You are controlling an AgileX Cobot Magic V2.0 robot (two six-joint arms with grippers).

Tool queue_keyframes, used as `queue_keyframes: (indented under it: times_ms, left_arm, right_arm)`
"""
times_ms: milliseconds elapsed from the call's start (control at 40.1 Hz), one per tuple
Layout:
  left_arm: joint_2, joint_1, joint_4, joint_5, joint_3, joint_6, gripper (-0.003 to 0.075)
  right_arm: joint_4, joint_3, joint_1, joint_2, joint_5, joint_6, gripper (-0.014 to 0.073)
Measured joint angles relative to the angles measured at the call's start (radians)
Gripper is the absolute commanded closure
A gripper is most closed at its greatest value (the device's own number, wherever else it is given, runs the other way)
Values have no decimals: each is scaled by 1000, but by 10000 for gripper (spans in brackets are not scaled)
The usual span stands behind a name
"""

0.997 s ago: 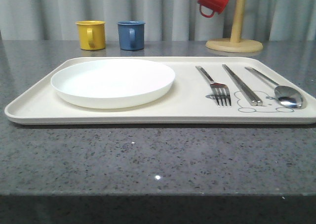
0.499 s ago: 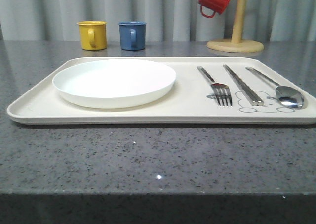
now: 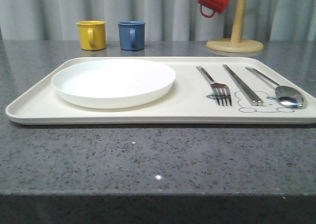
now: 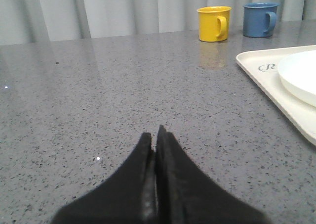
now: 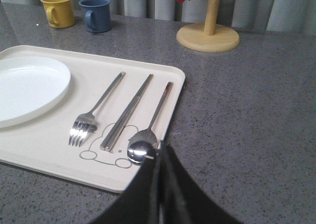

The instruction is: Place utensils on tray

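Cream tray lies flat on the grey speckled table, long side facing the robot, low rim all round. White plate sits on the tray's left half, its left edge close to the tray's left rim, its right edge short of the fork.

Right half of the tray carries three utensils side by side, handles pointing far, working ends near:
- fork, leftmost, tines near;
- chopsticks, middle, lying together as a pair, tips over the rabbit drawing;
- spoon, rightmost, bowl near, just inside the right rim.
All three apart from each other and from the plate.

Beyond the tray's far edge: yellow mug and blue mug side by side at far left; wooden mug stand at far right with a red mug hanging on it.

Left gripper: fingers pressed together, nothing between them, over bare table left of the tray's left rim; wide open surface around it.

Right gripper: fingers pressed together, nothing between them, short of the tray, on the robot's side. Open table to the right of the tray.
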Motion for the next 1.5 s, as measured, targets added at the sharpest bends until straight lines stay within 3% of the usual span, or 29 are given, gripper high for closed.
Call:
queue_keyframes:
  times_ms: [873, 1272, 1496]
  left_arm:
    - [0, 0, 0, 0, 0, 0, 738]
    - [0, 0, 0, 0, 0, 0, 738]
    - [0, 0, 0, 0, 0, 0, 738]
  right_arm:
    - [-10, 14, -4, 0, -9, -2, 662]
    - [30, 289, -240, -206, -166, -2, 662]
    - [52, 409, -259, -258, -170, -2, 662]
